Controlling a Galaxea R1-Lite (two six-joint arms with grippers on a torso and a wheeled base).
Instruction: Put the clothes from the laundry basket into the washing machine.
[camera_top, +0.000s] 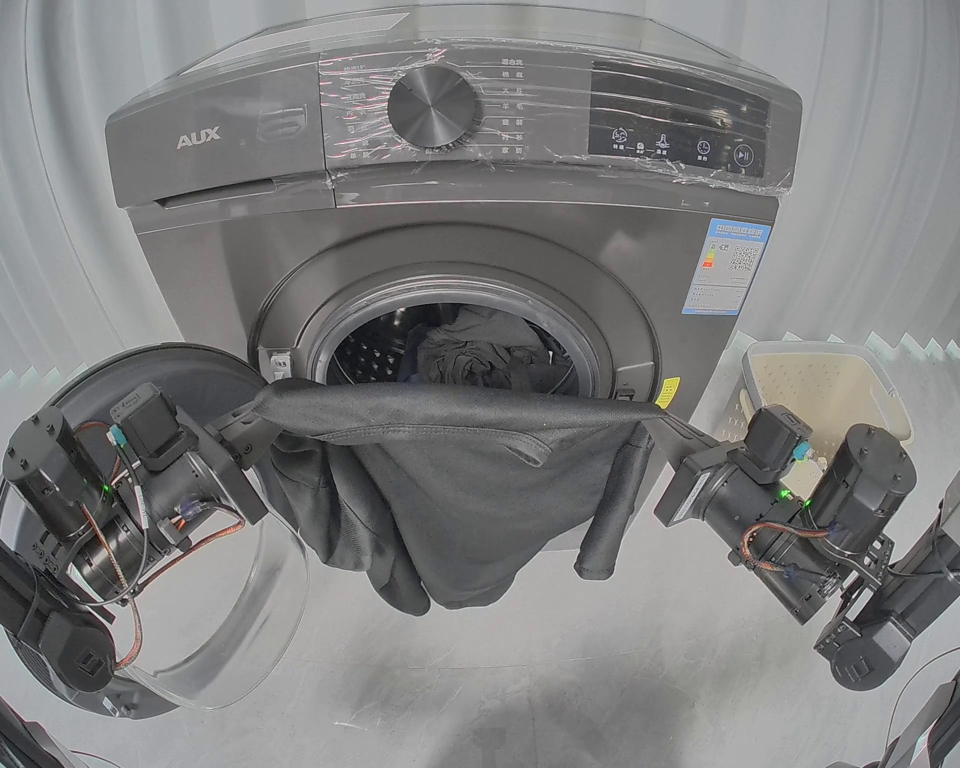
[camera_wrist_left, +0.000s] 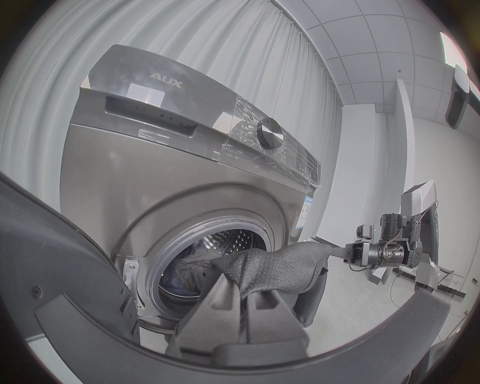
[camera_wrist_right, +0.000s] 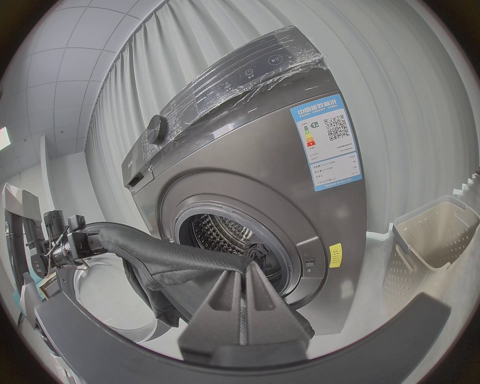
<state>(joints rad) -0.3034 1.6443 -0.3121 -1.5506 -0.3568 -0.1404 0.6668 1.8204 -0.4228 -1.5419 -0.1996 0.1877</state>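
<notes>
**Black garment spanned between both hands before the open drum**

The left hand and the right hand are each closed on one end of a black garment, holding its upper edge as a near-level band across the mouth of the washing machine. The gripped ends are hidden between the fingers. The rest hangs in folds above the floor, and a tube-shaped part, sleeve or leg, dangles near the right hand; the kind of garment cannot be told. The band hides the lower rim of the drum. Above it, dark clothes lie bunched inside the drum, their number indistinct. The door stands swung open at the left, partly covered by the left arm. The cream laundry basket stands on the floor to the right of the machine; the right arm cuts off its near side, and its bottom is hidden.
</notes>
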